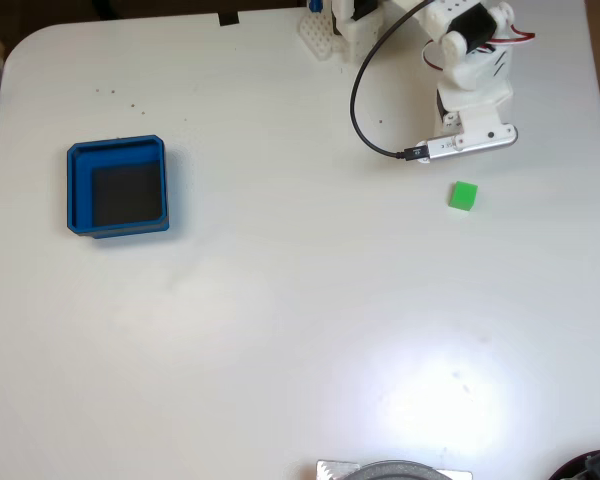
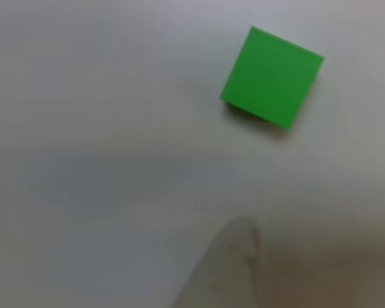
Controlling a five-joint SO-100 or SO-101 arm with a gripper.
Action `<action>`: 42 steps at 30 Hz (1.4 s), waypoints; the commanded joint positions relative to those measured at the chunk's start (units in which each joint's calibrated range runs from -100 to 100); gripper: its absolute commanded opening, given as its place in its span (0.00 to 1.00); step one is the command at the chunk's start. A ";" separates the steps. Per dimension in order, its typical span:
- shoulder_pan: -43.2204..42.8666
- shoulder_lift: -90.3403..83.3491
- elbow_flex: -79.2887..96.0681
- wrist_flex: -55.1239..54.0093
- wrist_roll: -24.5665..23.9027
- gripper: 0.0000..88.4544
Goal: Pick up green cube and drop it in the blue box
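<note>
The cube (image 1: 463, 196) sits loose on the white table (image 1: 300, 330), over on the right side in the fixed view, nothing touching it. In the other view the cube (image 2: 271, 75) is upper right, turned at an angle, with a blurry pale fingertip (image 2: 228, 273) poking up from the bottom edge, well apart from it. The hand is somewhere under the white arm (image 1: 472, 75), just above the cube in the fixed view. Can't tell if it's spread or pressed together. A black cable (image 1: 365, 110) loops off the arm. The box (image 1: 117, 187) is way over on the left, dark floor bare.
</note>
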 commanded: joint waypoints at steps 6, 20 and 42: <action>-0.20 -0.17 -4.68 0.62 -0.20 0.28; -0.05 14.55 -19.59 0.62 -0.29 0.28; 0.18 28.76 -29.28 0.62 -10.65 0.28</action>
